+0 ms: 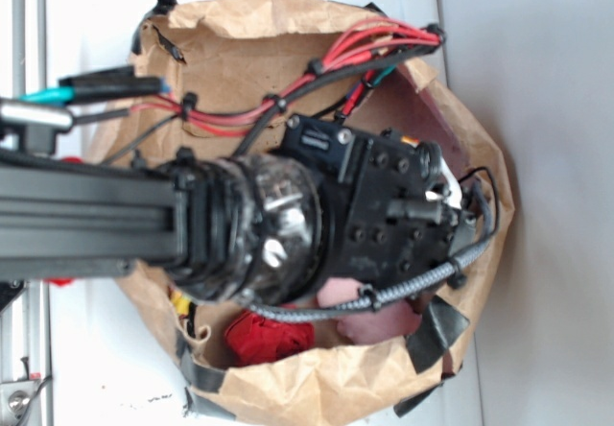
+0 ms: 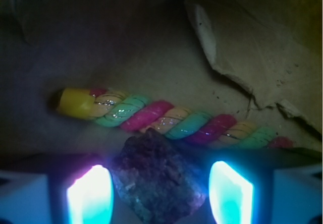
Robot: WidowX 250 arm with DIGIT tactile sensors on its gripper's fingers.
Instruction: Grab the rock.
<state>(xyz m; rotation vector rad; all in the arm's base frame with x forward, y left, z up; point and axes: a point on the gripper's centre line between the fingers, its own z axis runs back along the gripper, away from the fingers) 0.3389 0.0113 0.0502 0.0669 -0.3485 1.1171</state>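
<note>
rock sits between the gripper's parted jaws, beside a twisted stick; close squarely to seize it.

From the exterior view the arm hides most of the paper bag's inside; the red rose and pink plush show only partly; in the wrist view the rock's underside is cut off; whether the jaws touch it is unclear.

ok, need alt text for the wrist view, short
A dark, rough rock sits between the gripper's two glowing fingers, with a gap visible on each side. Just beyond it lies a twisted stick striped yellow, pink and teal, on the dim brown paper floor of a bag.
</note>
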